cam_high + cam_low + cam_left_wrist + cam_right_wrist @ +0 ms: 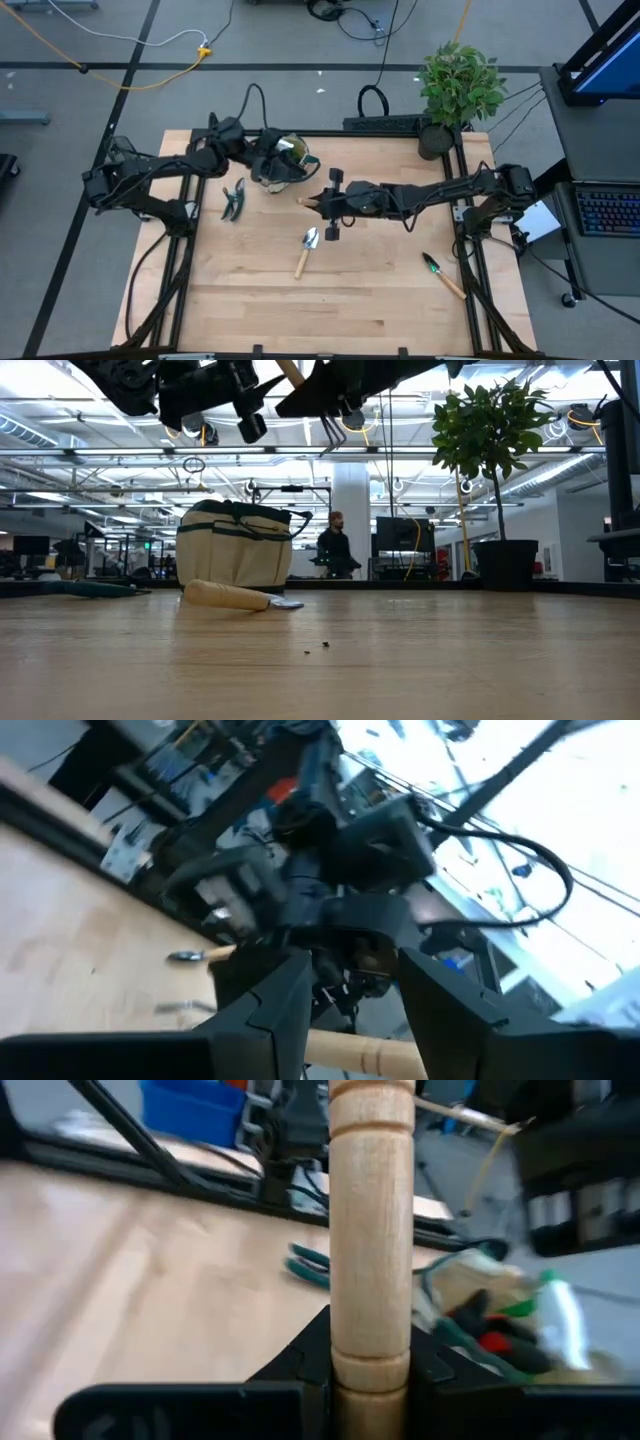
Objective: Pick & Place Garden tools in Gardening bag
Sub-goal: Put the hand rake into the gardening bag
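Note:
The beige gardening bag (285, 160) stands on its base at the table's far middle. It also shows in the low view (238, 550) and in the right wrist view (490, 1305), with green and red things inside. My right gripper (318, 202) is high above the table, just right of the bag, shut on a wooden-handled tool (370, 1230). The tool's metal prongs show below the gripper. My left gripper (350, 960) is open over the bag's left side (272, 165), facing the right gripper. The handle's free end (350, 1050) shows between its fingers. My right gripper pinches the round wooden handle (370, 1365) between its two fingers, which lie along it. The handle's free end (303, 200) sticks out level toward the bag, clear of the table. I cannot tell whether my left gripper touches the handle.
A silver trowel (306, 250) lies flat at mid table and a green-bladed trowel (440, 272) near the right edge. Dark pruning shears (233, 200) lie left of the bag. A potted plant (458, 85) stands at the far right corner.

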